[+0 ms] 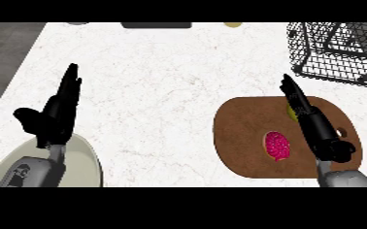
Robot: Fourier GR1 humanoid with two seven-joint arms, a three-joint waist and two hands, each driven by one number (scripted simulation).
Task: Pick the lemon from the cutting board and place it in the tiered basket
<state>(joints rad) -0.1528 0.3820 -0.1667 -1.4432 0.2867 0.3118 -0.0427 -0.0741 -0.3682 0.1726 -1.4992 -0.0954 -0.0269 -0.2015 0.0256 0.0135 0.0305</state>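
Head view: straight fingers (pixel 295 97) over oval wooden cutting board (pixel 243 126), hiding lemon (pixel 291 112).

Only a yellow-green sliver of the lemon (pixel 291 111) shows on the cutting board (pixel 243 136) at lower right of the frame, the rest hidden behind the straight fingers (pixel 295 97) of the right hand (pixel 319 128). The board's lower right rim disappears behind the same forearm. The tiered basket (pixel 331 51) is cut off by the upper right corner. At lower left, the left hand (pixel 54 119) and its forearm cover part of a pale plate (pixel 90 162), itself clipped by the frame's edge. Along the desk's far edge, three small items are cropped too short to identify.
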